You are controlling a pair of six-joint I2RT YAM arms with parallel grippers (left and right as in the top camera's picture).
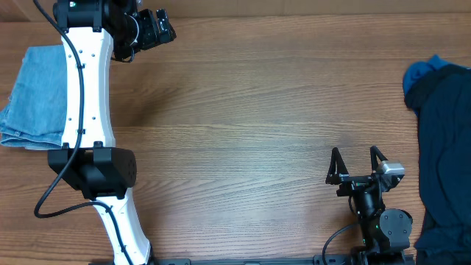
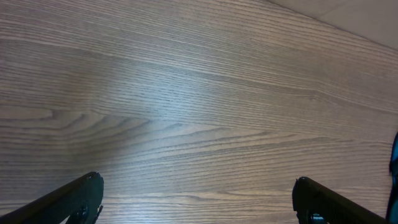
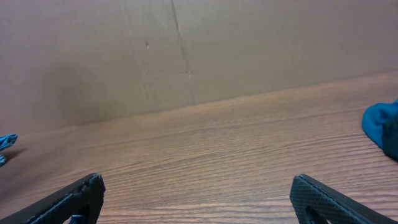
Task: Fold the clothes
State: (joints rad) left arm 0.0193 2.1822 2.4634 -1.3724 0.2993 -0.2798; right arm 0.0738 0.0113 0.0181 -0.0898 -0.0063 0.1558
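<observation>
Folded pale-blue denim [image 1: 37,92] was seen at frame left, a dark navy fabric heap [image 1: 445,147] at frame right. The left gripper [image 2: 198,182] and right gripper [image 1: 355,152] were spread, empty. The limp heap was judged best pinched at a corner.

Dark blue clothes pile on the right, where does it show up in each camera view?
Overhead: dark blue clothes pile, right edge.
Left wrist: thin blue sliver, right edge, probably it.
Right wrist: blue fold, right edge.
Shared landmark: wooden table.
</observation>
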